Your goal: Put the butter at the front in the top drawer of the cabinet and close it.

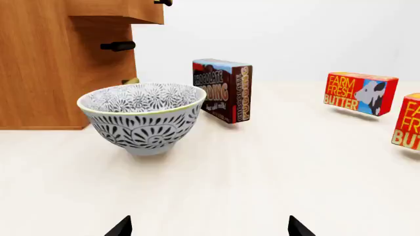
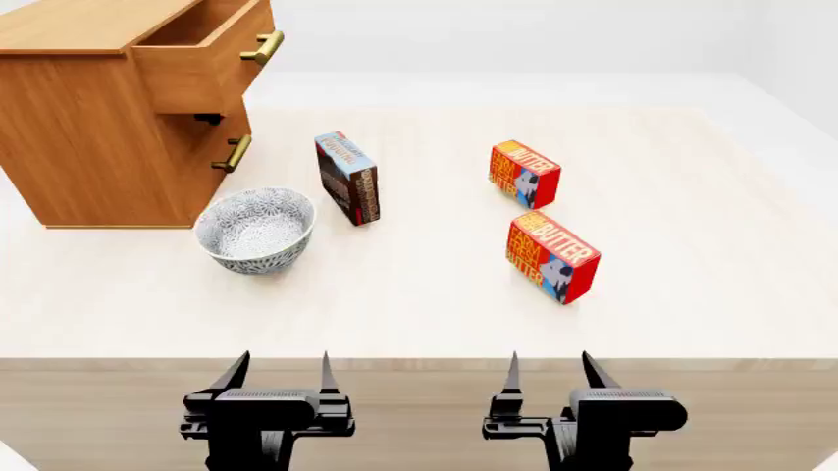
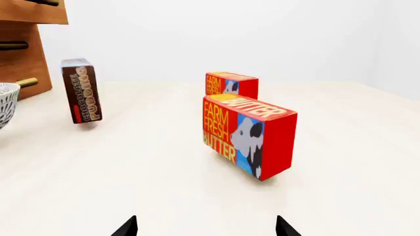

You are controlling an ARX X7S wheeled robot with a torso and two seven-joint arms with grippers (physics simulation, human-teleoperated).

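Red front butter box (image 2: 551,257) stands on its long edge in front of the other butter box (image 2: 524,174), its cow-picture end nearest the robot. Its long axis runs away from the robot, angled slightly leftward toward the cabinet (image 2: 92,137), whose top drawer (image 2: 210,49) is pulled out. Left gripper (image 2: 279,371) and right gripper (image 2: 548,369) both hold their fingers wide, gripping nothing.

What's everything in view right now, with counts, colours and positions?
Red rectangular butter boxes with yellow lettering: two; front one nearest the right gripper, back one beyond it, apart.
Blue-and-brown chocolate pudding box: one, upright, between bowl and butter boxes.
White bowl with black pattern: one, upright, by the cabinet's front corner.
Light-brown wooden cabinet: one, far left of the table.
Top drawer: one, pulled open, brass handle; inside mostly hidden.
Pale table: one.
Left gripper: black, open, empty, at the table's near edge.
Right gripper: black, open, empty, at the near edge.
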